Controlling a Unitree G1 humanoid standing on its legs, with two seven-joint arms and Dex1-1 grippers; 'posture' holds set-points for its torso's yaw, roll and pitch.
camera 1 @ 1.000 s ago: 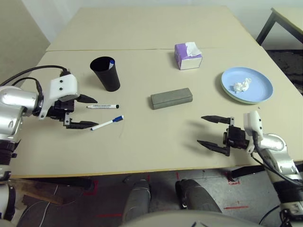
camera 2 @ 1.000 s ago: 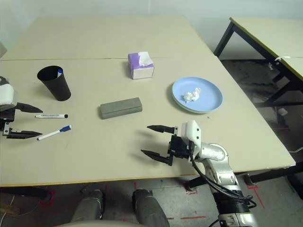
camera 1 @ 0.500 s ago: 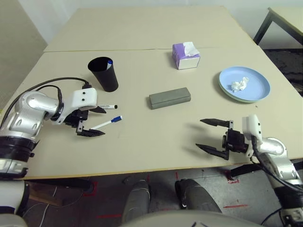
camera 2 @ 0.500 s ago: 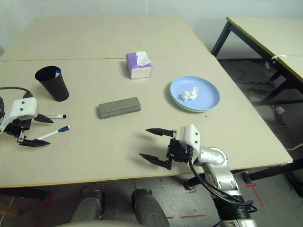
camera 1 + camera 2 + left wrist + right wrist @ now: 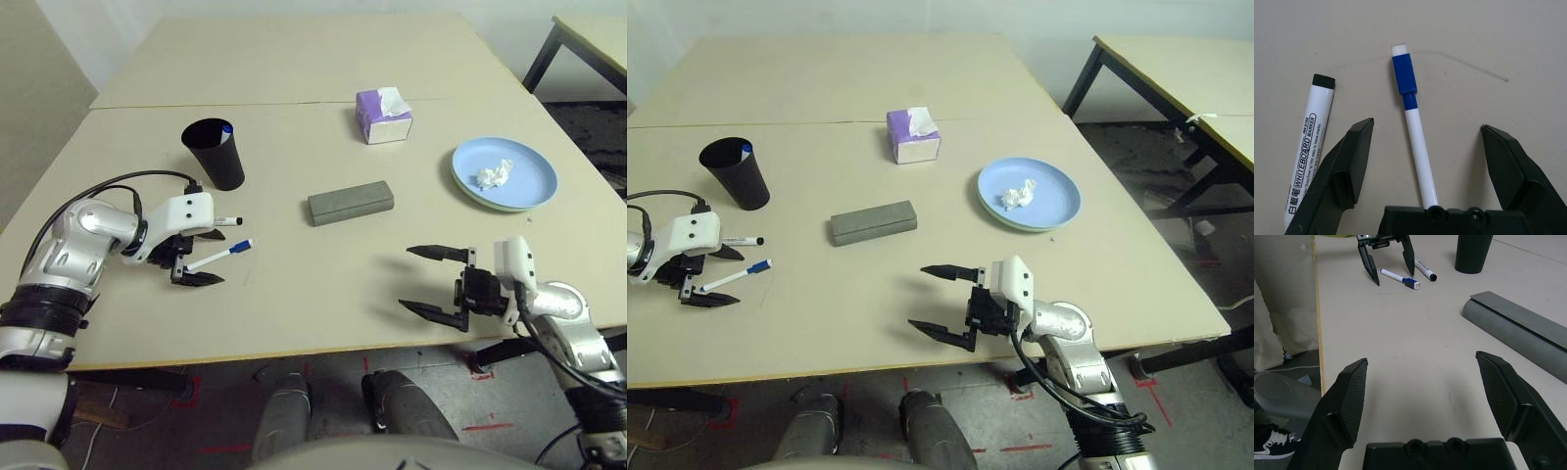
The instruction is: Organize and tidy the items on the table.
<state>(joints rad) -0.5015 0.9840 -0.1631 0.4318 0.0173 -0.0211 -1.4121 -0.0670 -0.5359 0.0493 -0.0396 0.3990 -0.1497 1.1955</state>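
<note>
Beige table [image 5: 323, 294], open left gripper [image 5: 201, 257] astride blue-capped marker [image 5: 221, 255]

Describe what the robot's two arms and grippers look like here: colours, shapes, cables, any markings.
Both forearms are rounded silver metal, each ending in a white housing that carries a black gripper. The left gripper and right gripper each have two black, tapered, pointed fingers on a black base. Black cables loop over the left arm and trail along the right forearm. No markings can be made out on either arm.
</note>
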